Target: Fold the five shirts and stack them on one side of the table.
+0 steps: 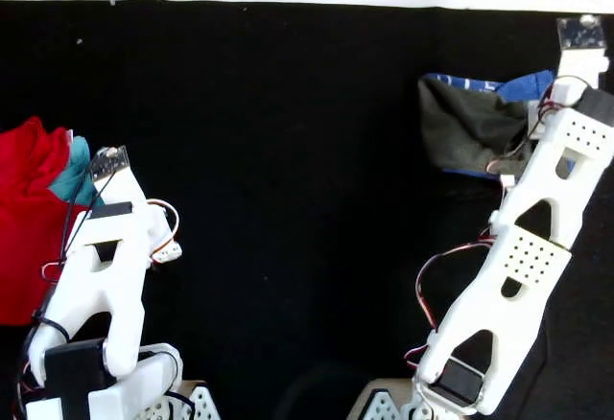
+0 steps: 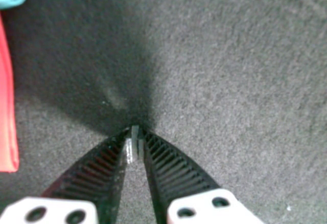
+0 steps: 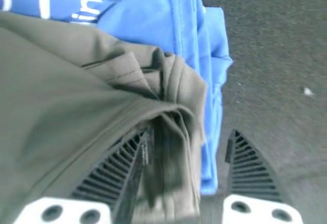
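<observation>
The grey shirt [image 3: 66, 81] lies on the blue shirt [image 3: 168, 24] at the far right of the table [image 1: 288, 151]. Both are soft, light, limp cloth, so grip the layered fold edge. The right end effector [image 3: 189, 132] gapes astride that edge, gripping nothing. The left end effector [image 2: 135, 132] is closed and empty.

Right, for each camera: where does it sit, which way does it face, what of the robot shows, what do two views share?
High view: overhead, looking down at the table; left arm and right arm show.
Left wrist view: on that wrist, facing the table; shut left end effector shows.
Right wrist view: on that wrist, facing grey shirt over blue shirt; open right end effector shows.
High and right wrist views share both shirts.
</observation>
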### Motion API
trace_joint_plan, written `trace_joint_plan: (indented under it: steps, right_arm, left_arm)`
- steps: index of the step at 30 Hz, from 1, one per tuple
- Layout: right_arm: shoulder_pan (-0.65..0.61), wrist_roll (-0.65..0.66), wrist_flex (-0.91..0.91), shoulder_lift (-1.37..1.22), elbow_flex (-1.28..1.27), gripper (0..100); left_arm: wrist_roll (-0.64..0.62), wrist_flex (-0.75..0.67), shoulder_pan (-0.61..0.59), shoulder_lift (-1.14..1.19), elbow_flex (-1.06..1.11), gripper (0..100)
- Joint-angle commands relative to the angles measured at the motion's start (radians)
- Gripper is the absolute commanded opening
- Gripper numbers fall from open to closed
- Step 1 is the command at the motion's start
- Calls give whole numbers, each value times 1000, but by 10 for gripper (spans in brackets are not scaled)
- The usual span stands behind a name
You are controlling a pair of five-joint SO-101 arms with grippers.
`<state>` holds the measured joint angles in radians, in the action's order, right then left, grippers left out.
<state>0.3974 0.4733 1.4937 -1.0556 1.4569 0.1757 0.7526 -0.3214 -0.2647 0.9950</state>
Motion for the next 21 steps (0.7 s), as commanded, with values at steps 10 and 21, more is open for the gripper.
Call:
trace_joint_plan:
  steps: [10,21]
  right_arm:
    - [-173,6,268,5,249,228]
    - [-150,14,154,5,-8,228]
  left_arm:
    - [-5,-26,1,-4,2,11]
    - [-5,-26,1,-4,2,11]
